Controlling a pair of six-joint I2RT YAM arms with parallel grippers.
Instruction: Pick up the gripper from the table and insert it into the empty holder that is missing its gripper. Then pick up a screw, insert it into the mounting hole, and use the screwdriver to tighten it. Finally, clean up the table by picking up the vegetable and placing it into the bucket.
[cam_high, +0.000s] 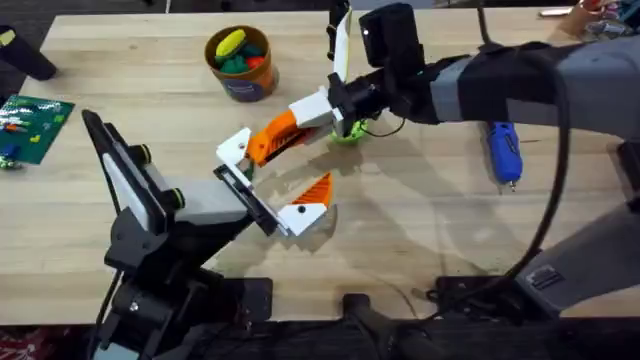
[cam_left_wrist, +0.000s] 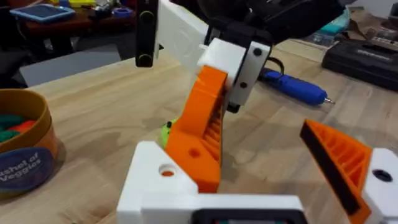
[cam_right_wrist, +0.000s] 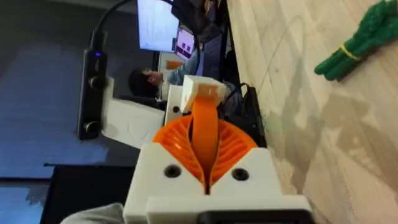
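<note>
Gripper (cam_high: 272, 139) clamped between the orange ribbed pads of the right claw (cam_right_wrist: 205, 155), clear of the bench (cam_high: 150, 90). Seen from overhead, ran on a diagonal long axis: upper end toward the far right at the right claw's white block, lower end pointing near-left and down at the holder (cam_high: 236, 149). Met the holder at that lower end in the left wrist view; could not tell whether seated in it or merely touching. Stood steeply tilted there, leaning away from the holder toward the white block above.

Left claw (cam_high: 275, 180) spread wide: holder on the far side, twin bracket (cam_high: 298, 214) with its orange wedge (cam_high: 318, 187) on the near side, well apart. Wedge pointed toward the far right, roughly parallel to the held gripper.

Vegetable (cam_high: 346, 134) lay on the bench just under the left claw, mostly hidden by it. Bucket (cam_high: 240, 62) stood upright near the far edge, left of the right claw, with yellow, green and red toys inside. Screwdriver (cam_high: 503, 150) lay flat to the right, well apart from both claws, long axis running far to near, metal tip toward the near edge.
</note>
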